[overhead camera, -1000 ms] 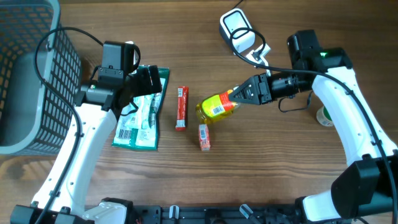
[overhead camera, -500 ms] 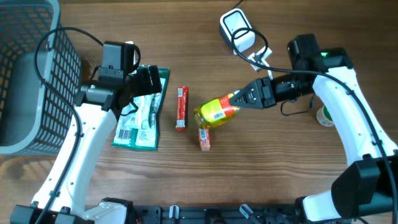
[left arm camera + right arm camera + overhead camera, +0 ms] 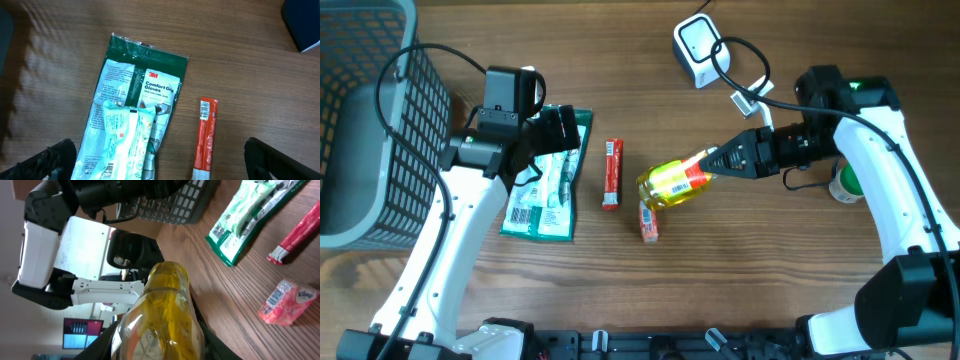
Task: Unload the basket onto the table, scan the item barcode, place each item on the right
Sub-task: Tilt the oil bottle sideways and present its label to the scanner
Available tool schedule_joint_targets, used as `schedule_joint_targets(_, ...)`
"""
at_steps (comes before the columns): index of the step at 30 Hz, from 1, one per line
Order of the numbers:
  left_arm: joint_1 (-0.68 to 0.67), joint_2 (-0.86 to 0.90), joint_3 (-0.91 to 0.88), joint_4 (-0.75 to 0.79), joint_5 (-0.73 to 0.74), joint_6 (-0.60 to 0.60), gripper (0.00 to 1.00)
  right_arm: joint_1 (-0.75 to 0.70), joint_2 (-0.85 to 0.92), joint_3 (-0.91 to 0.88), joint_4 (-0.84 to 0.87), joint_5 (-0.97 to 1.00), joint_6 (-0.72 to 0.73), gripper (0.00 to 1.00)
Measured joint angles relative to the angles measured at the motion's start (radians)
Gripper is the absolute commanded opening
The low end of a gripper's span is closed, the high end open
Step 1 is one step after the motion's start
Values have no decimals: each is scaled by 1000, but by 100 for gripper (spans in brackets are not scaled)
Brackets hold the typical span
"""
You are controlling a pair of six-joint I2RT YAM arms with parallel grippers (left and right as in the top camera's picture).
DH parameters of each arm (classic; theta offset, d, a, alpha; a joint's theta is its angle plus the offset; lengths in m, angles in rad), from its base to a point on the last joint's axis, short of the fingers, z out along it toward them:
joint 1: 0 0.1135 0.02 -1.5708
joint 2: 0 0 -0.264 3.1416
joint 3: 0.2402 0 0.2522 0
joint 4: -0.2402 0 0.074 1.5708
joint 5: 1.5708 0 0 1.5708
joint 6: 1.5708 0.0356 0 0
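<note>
Since the earlier frame, your right fingers (image 3: 730, 157) have carried the yellow bottle (image 3: 660, 186) slightly farther from the scanner (image 3: 698, 42). They clamp its neck; left fingers (image 3: 280, 160) stand wide, empty. Turn the label (image 3: 688, 180) toward the scanner's window. Bottle: above the counter (image 3: 770, 280), well apart from the scanner, long axis near level, base pointing away from it.

The table (image 3: 770, 285) is brown wood with a visible grain and a low sheen. The bottle (image 3: 672, 183) is clear, glossy plastic with a printed label. The glove packet (image 3: 131, 95) is crinkled, shiny plastic film, as are the red stick wrapper (image 3: 612, 172) and the small tissue pack (image 3: 287, 300). The basket (image 3: 420, 120) is matt grey plastic mesh. The scanner (image 3: 698, 42) has a smooth white plastic shell.
</note>
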Motion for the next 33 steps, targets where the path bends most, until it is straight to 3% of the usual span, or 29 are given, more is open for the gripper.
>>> schedule_joint_targets(33,0,0,0,0,0,0,100,76,0,0,-98,-145,-57,22)
